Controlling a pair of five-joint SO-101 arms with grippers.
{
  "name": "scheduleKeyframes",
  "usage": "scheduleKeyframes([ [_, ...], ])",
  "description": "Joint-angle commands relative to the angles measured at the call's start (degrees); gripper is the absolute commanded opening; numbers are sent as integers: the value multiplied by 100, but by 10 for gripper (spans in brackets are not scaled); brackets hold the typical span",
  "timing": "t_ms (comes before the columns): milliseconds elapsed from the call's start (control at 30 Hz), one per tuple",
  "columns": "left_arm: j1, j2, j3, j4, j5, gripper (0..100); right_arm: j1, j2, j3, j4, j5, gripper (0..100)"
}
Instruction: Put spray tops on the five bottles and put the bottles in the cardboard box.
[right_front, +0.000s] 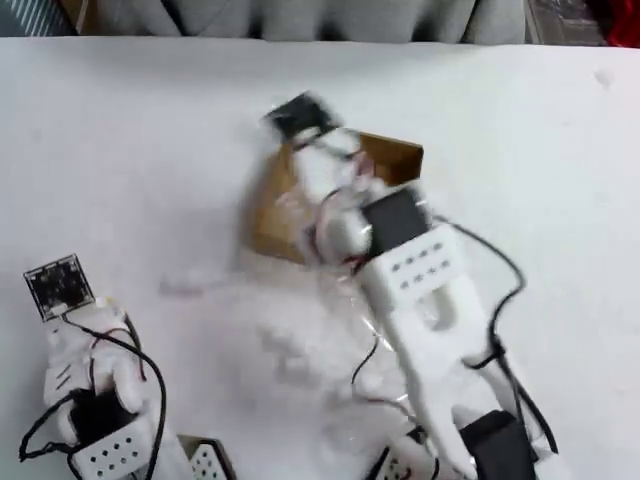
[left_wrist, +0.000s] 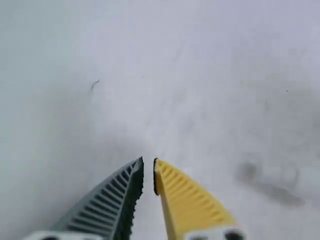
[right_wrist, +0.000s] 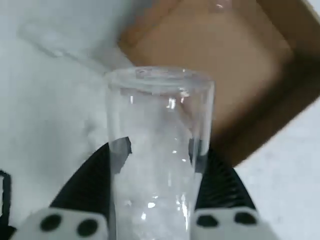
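Clear bottle (right_wrist: 159, 150) clamped in the right gripper (right_wrist: 159, 152) over the cardboard box (right_wrist: 280, 95), best lowered between its walls before release; left gripper (left_wrist: 148, 172) nearly closed, empty.

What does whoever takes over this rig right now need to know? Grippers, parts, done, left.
Left gripper: shut, empty, over the white table.
Right gripper: shut on a clear cylindrical plastic bottle, held at the rim of the open brown cardboard box mid-table. Whether the bottle has a spray top is hidden.
Blurred clear items lie on the table between the arms; cannot tell bottles from tops.
Done: the visible part of the box floor looks bare, so probably nothing boxed.
Left: get this bottle in, then top and box the others.
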Motion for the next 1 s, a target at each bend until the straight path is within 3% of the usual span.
scheduleKeyframes([
  [0, -84, -22, -18, 70, -62, 41, -954, -215, -158, -4, -79, 22],
  [133, -92, -22, -18, 149, -70, 42, -1701, -22, 290, -75, 879, 22],
  [267, -92, -22, -18, 193, -70, 42, -2229, 277, 1037, -804, 1881, 17],
  [500, -92, -22, -18, 193, -70, 42, -2290, 857, 2101, -2976, 1916, 17],
  [967, -92, -22, -18, 149, -70, 42, -2281, 1516, 2031, -3160, 1943, 53],
])
